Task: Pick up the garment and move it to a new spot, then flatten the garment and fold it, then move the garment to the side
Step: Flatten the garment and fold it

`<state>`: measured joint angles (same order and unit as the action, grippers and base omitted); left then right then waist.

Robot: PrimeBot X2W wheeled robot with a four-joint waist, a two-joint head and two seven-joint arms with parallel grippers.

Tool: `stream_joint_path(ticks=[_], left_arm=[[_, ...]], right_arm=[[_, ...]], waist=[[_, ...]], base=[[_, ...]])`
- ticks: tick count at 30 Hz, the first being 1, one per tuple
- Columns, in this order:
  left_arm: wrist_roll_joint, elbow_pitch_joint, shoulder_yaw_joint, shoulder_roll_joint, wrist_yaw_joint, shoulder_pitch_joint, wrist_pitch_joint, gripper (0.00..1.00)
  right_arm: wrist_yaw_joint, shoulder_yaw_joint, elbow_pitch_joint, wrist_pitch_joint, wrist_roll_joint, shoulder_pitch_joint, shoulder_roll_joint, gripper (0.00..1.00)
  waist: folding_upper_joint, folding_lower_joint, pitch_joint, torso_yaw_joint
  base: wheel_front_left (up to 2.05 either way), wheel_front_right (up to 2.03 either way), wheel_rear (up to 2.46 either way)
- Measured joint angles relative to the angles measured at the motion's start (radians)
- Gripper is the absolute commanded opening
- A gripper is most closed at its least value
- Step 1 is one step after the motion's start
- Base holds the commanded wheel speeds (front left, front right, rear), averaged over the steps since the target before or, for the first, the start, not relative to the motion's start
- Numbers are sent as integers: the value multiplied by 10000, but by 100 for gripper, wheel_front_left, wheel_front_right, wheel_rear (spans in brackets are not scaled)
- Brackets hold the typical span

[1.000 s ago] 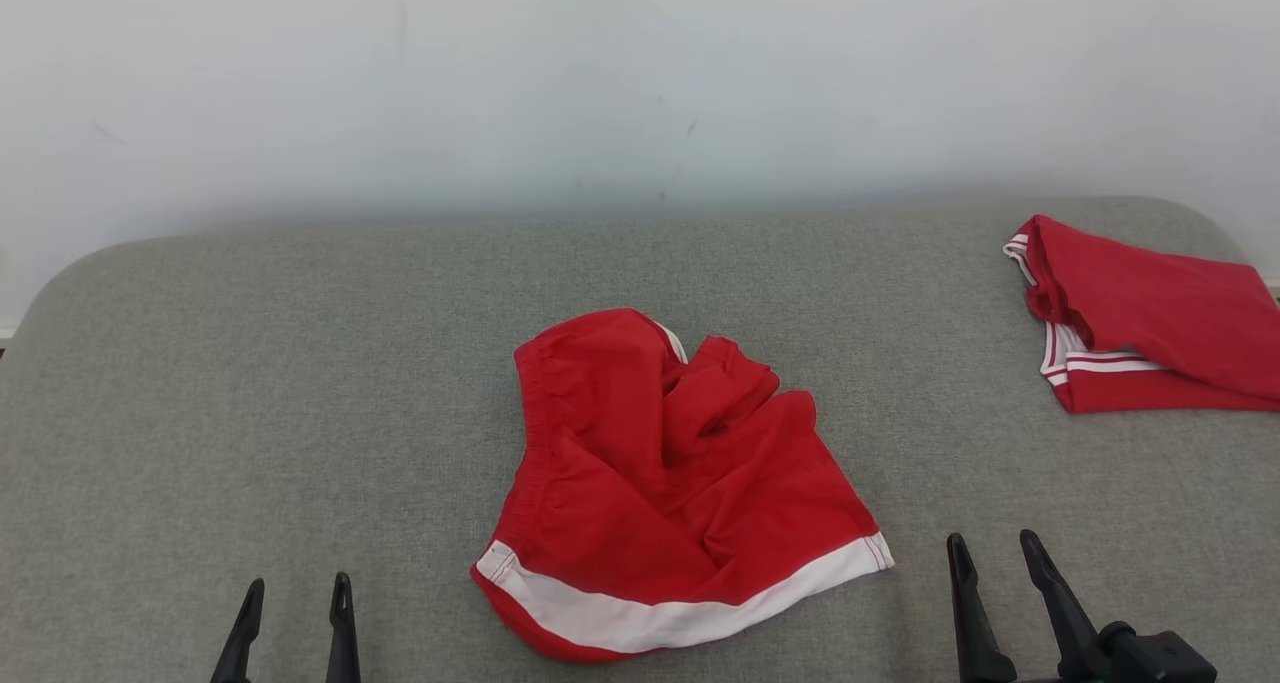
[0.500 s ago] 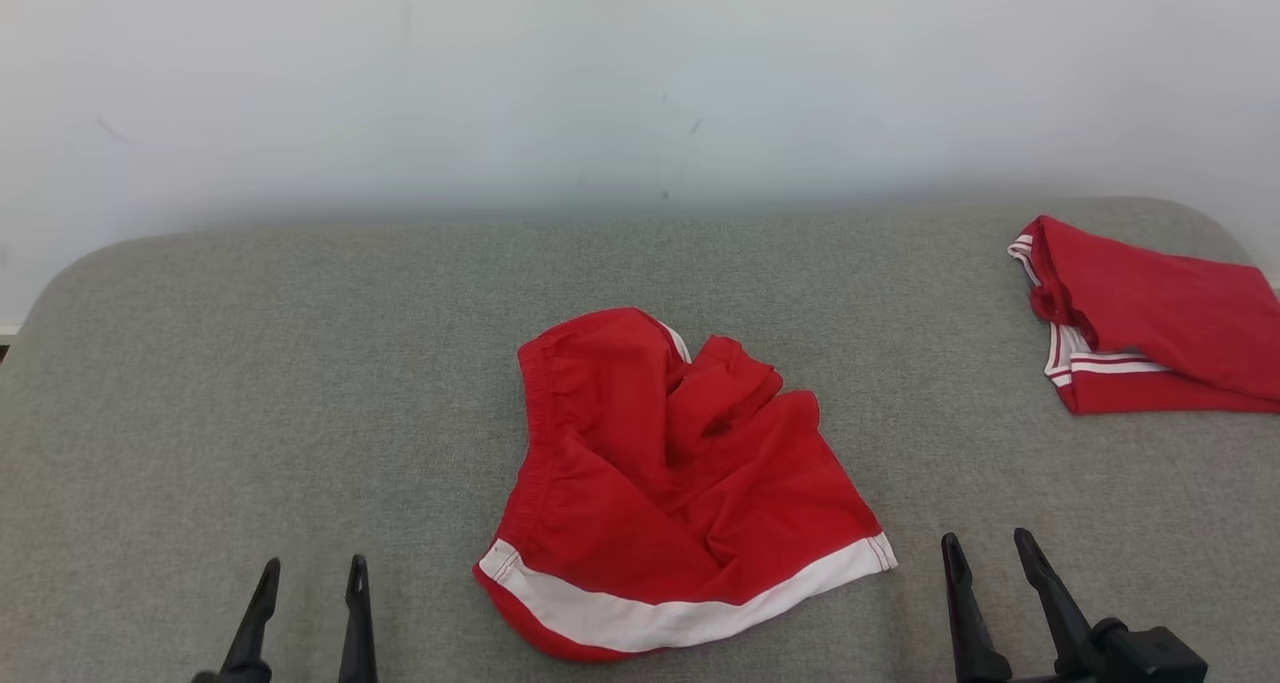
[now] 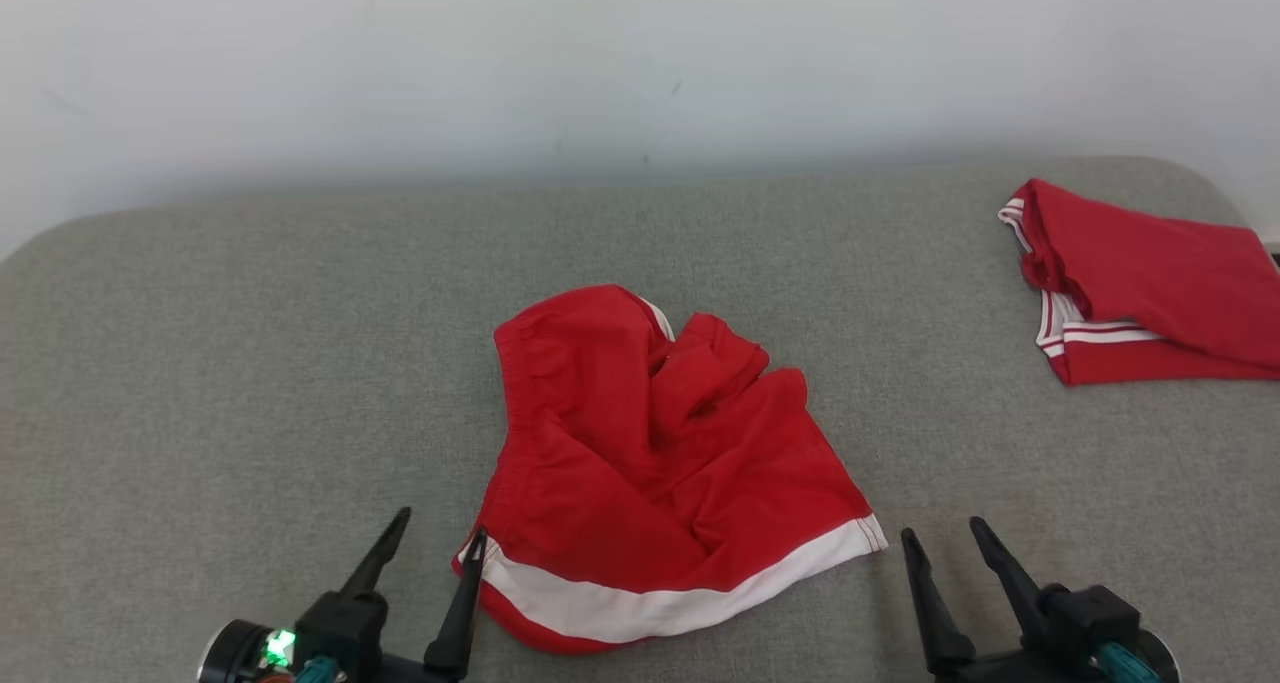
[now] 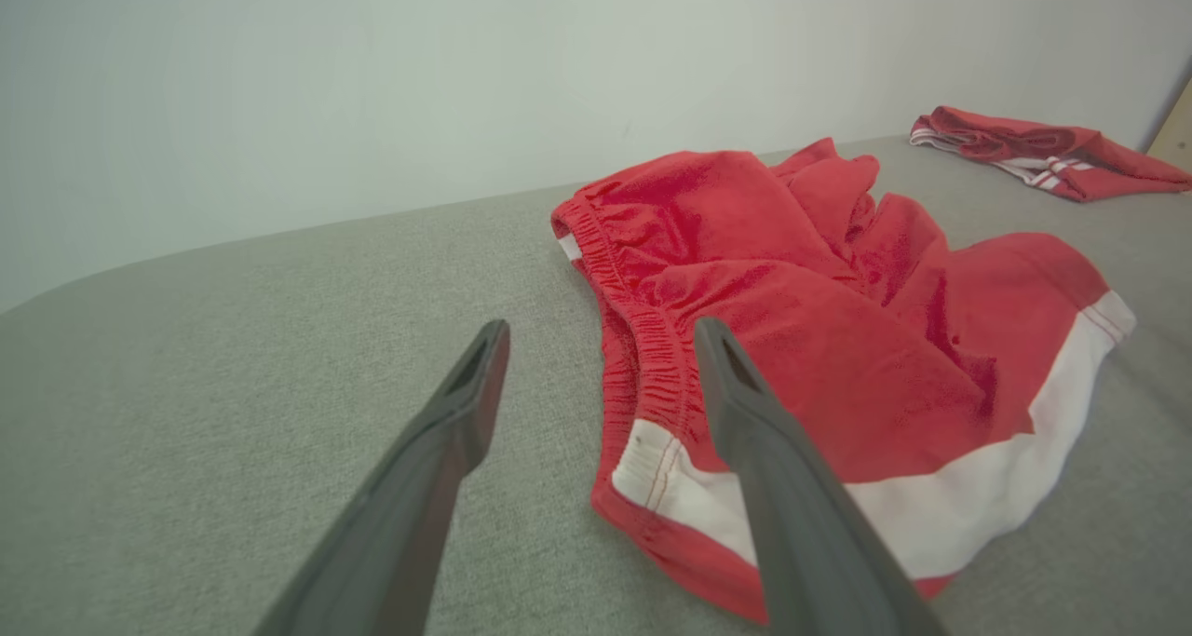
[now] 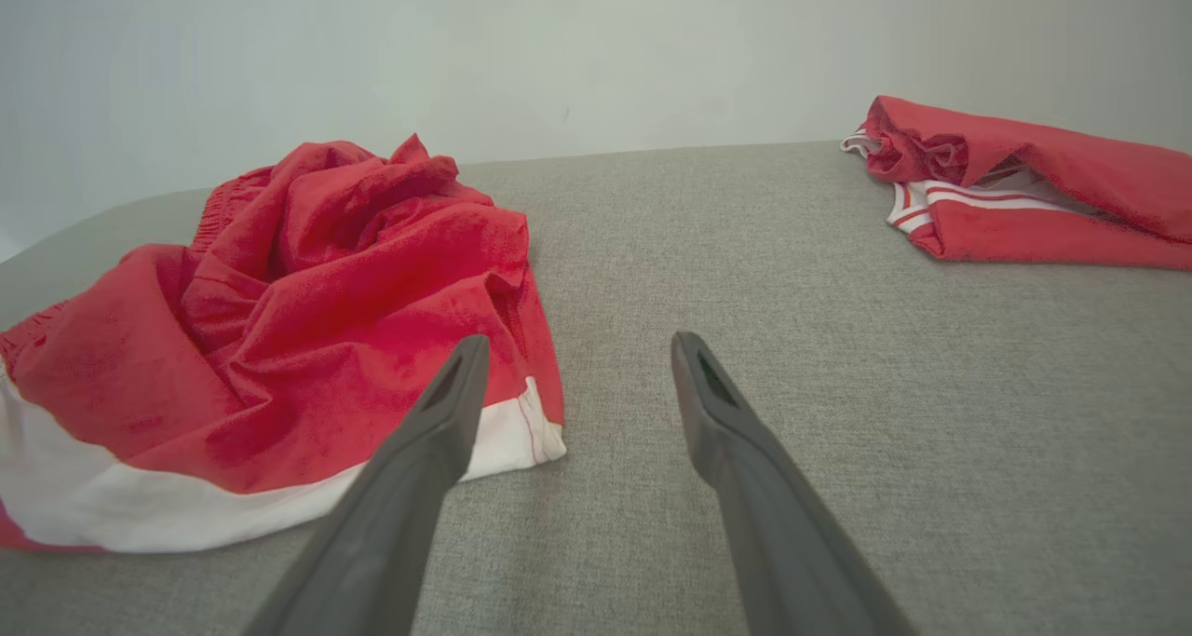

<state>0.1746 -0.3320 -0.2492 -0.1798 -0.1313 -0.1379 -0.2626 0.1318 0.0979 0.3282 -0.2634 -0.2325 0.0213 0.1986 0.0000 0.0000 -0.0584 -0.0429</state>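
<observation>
Crumpled red garment [image 3: 660,463] between left end effector [image 3: 440,524] and right end effector [image 3: 942,529], both spread wide and empty

The left gripper [image 3: 441,523] has swung in from well left of the red shorts [image 3: 660,463] to their near-left corner, its inner fingertip now at the white hem band. The right gripper [image 3: 940,527] has edged closer to the shorts' near-right corner. The head camera has shifted slightly
</observation>
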Motion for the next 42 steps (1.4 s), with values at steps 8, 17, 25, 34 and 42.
stream_joint_path(ticks=[8,17,25,34,42], left_arm=[[765,-1797,-1576,-548,-2,-1178,2,100],[1513,-2708,-3124,-1127,-4,-2013,0,100],[2314,-3193,-3841,-1122,-4,-2277,0,100],[2963,-3478,-3843,-1078,-6,-2514,0,0],[2907,-2211,-2917,-890,50,-1660,2,0]], right_arm=[[0,734,1118,0,-128,974,184,100],[0,1321,1789,0,-316,1569,414,100],[0,1687,2397,-2,-495,1791,387,100],[0,1781,2863,0,-656,2238,222,0],[0,1626,1873,0,-924,1615,236,0]], waist=[[0,0,-478,-148],[1,1,-781,-201],[0,1,-750,-128],[0,1,-787,-74],[0,0,-421,-13]], base=[[0,0,0],[0,0,0],[0,0,0],[0,0,0],[0,0,0]])
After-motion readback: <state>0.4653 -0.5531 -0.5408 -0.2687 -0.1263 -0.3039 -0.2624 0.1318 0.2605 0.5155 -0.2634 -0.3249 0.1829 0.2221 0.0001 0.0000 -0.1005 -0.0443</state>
